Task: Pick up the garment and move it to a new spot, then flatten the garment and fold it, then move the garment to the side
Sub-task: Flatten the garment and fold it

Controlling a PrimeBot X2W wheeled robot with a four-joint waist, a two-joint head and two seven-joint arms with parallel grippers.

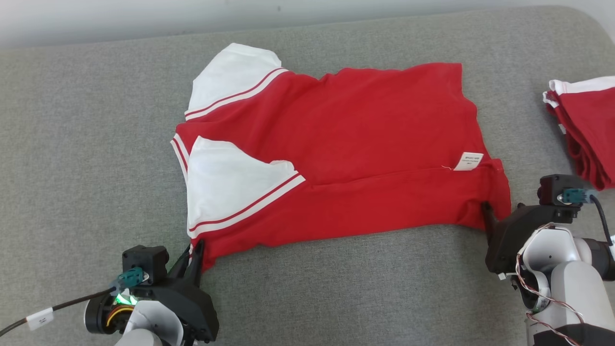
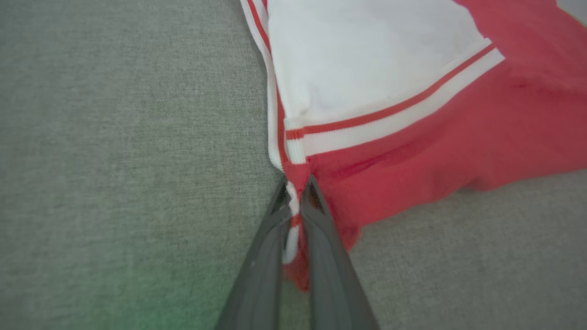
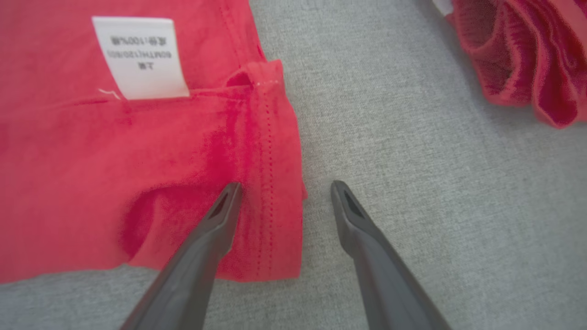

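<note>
The red garment [image 1: 346, 144] with white sleeves lies spread and partly folded lengthwise in the middle of the grey cloth-covered table [image 1: 72, 144], a white label [image 1: 468, 161] showing near its right end. The left pincer [image 2: 296, 183] is pressed together on the garment's near left corner, pinching the red cloth and its white trim, while the right pincer [image 3: 286, 184] stands spread at the near right corner, one finger over the stitched hem and the other over bare table. A pile of red clothes [image 1: 586, 129] lies apart at the table's right edge.
</note>
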